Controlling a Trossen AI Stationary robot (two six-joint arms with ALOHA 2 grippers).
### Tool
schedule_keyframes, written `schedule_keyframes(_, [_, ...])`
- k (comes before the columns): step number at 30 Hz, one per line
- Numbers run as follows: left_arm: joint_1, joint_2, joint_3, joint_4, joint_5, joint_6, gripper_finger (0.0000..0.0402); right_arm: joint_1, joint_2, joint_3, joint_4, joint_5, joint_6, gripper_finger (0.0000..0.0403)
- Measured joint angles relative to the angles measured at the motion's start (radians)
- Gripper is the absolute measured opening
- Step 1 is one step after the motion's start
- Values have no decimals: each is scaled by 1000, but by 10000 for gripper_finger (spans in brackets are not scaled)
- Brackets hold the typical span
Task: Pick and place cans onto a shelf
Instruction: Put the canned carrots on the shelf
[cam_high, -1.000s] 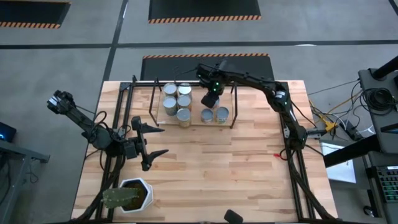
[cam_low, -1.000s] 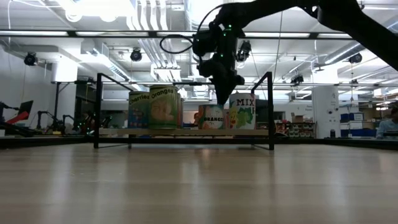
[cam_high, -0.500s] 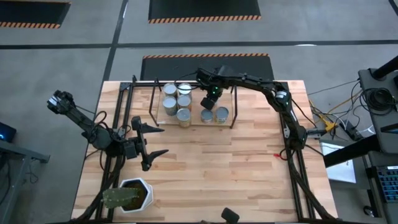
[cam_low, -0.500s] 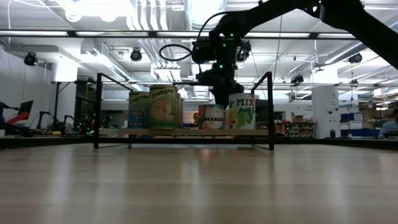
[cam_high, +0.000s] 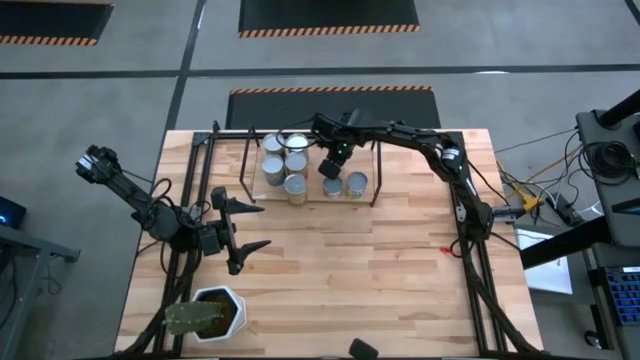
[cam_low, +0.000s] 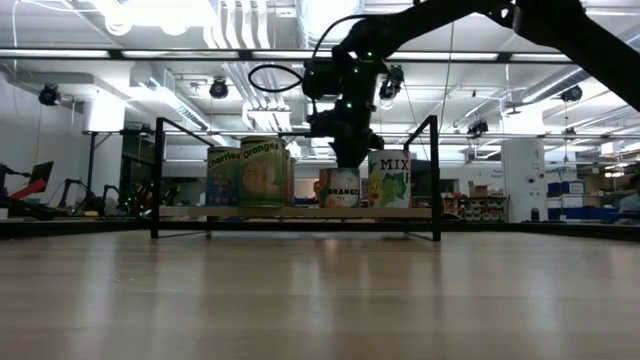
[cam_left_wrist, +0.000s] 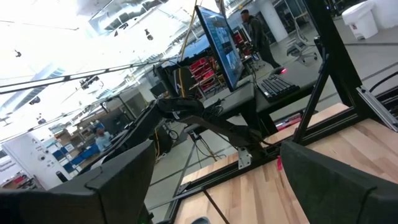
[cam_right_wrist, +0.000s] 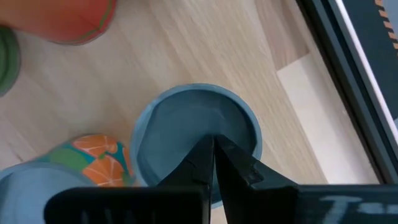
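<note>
Your right gripper (cam_right_wrist: 213, 163) has its fingers pressed together with nothing between them, poised directly over the grey lid of a can (cam_right_wrist: 196, 134) on the shelf (cam_high: 305, 195); a can set down upright leaves the jaws nothing to pinch, which fits a placement just finished. Nearer the front of the table (cam_high: 330, 290), your left gripper (cam_high: 243, 223) waits spread wide and empty, clear of the work, just beyond the white plant pot (cam_high: 218, 310). Farther back, the cans (cam_high: 286, 168) stand upright in two groups on the board, with a gap between, likely to leave room beside them. You can see no can waiting on the table itself.
</note>
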Motion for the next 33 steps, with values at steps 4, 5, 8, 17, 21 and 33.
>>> schedule_keyframes(4, [0, 0, 0, 0, 0, 0, 327, 5, 3, 20, -11, -3, -2, 9])
schedule_keyframes(5, [0, 0, 0, 0, 0, 0, 327, 6, 4, 27, -14, -6, -1, 9])
schedule_keyframes(8, [0, 0, 0, 0, 0, 0, 327, 7, 6, 46, -18, -10, 0, 9])
schedule_keyframes(17, [0, 0, 0, 0, 0, 0, 327, 8, 5, 97, -34, -3, 1, 9])
schedule_keyframes(21, [0, 0, 0, 0, 0, 0, 327, 8, 4, 82, -29, 2, 1, 9])
schedule_keyframes(33, [0, 0, 0, 0, 0, 0, 327, 10, 4, 24, -4, 6, 1, 9])
